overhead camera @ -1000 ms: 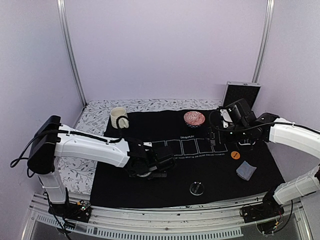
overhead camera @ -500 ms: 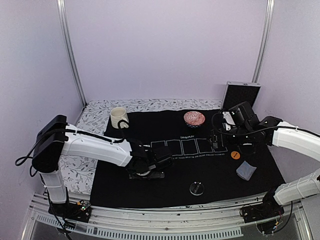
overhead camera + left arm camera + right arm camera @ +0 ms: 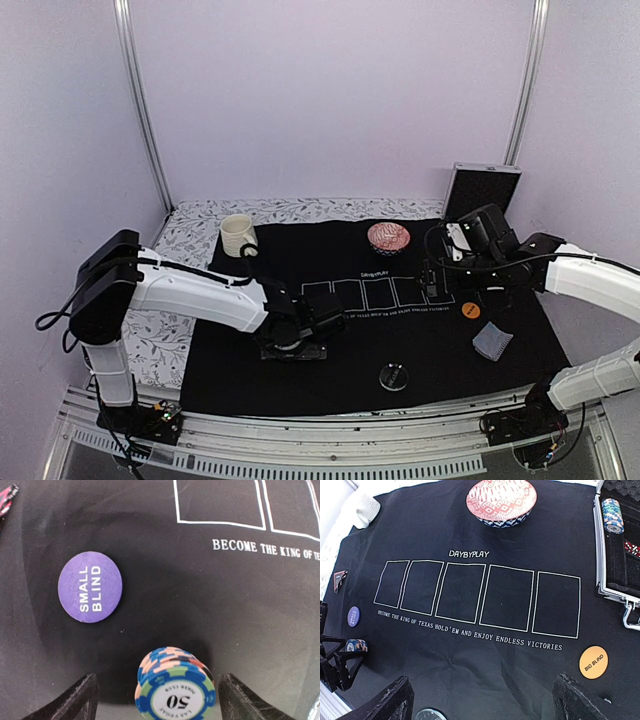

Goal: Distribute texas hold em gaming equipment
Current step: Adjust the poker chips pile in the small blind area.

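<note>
Red-edged black triangle marker (image 3: 340, 580), black felt mat's (image 3: 470, 670) left edge. Purple round "SMALL BLIND" disc (image 3: 90, 586), flat, nearby. Striped blue-orange poker chip stack (image 3: 175, 690), upright between left gripper's (image 3: 159, 682) parted jaws, ungripped. Orange "BIG BLIND" disc (image 3: 593, 662), right side. Right gripper (image 3: 482, 697): wide apart, empty, above mat.

Even, bright light; soft shadow around chip stack (image 3: 175, 690); wrist views edge-warped.
</note>
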Available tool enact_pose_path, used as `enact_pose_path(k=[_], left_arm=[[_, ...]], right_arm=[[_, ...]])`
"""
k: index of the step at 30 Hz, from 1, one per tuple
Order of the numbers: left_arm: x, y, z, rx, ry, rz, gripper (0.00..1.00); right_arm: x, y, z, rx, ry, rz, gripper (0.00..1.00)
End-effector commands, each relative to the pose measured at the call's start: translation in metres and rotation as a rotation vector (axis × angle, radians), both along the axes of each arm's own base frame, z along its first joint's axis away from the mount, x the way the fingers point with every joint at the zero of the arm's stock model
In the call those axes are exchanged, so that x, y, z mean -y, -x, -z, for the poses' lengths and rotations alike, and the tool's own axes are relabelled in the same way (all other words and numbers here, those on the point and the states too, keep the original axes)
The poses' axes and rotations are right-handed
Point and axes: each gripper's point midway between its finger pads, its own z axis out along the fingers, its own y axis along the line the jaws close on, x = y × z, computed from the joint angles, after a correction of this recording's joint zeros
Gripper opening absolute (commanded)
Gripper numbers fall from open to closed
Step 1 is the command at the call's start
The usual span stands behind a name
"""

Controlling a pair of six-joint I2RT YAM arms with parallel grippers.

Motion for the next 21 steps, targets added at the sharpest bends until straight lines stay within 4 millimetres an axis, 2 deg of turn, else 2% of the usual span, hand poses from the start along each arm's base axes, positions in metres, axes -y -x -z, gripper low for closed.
enact_pose_path(k=[1, 5, 8, 10, 15, 21], left_arm=[[0.002, -0.009, 0.004, -0.027, -0.008, 0.009, 0.84], [0.001, -0.014, 0.004, -0.020, -0.005, -0.005, 0.83], [0.004, -0.015, 0.004, -0.024, 0.013, -0.004, 0.77], [0.002, -0.014, 0.016, -0.040, -0.018, -0.002, 0.75], [-0.001, -0.011, 0.021, -0.055, -0.031, 0.011, 0.72], [-0.007, -0.010, 0.023, -0.064, -0.042, 0.020, 0.59]], right_arm=[[0.006, -0.001, -0.009, 0.044, -0.001, 0.017, 0.99], [0.008, 0.001, -0.010, 0.054, -0.006, 0.016, 0.99], [0.010, 0.003, -0.011, 0.062, -0.005, 0.015, 0.99], [0.012, 0.003, -0.013, 0.070, 0.000, 0.018, 0.99], [0.014, 0.002, -0.014, 0.078, 0.004, 0.026, 0.99], [0.015, 0.004, -0.013, 0.071, -0.001, 0.038, 0.99]])
